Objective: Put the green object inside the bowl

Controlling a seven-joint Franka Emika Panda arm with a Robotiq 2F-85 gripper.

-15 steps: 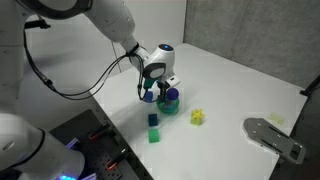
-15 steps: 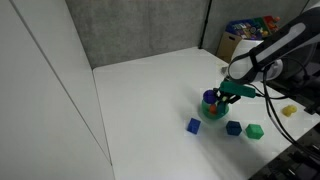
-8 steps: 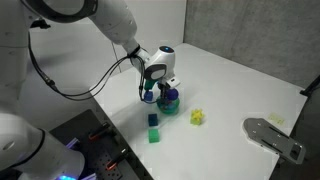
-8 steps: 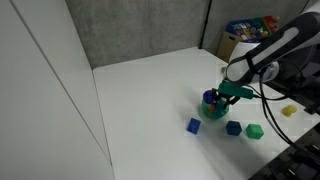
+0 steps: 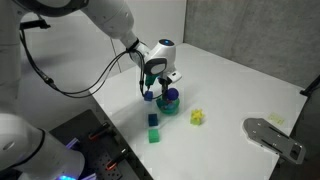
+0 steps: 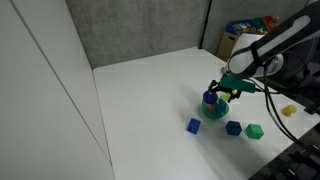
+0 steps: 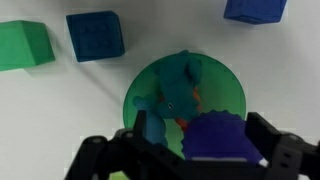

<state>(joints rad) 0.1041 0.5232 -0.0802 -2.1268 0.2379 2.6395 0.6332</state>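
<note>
The green object, a dark teal toy animal with orange marks, lies inside the green bowl beside a purple knobbly piece. My gripper hangs just above the bowl, open. Its dark fingers stand wide apart on either side of the bowl's contents, and nothing is gripped. In both exterior views the gripper hovers over the bowl; the second shows the green object in it.
Small blocks lie around the bowl: a blue cube, a bright green cube and another blue one. A yellow block sits further off. A grey flat device lies near the table edge.
The jaws have gone from shut to open and the gripper has lifted slightly. The green object now lies loose in the bowl.
</note>
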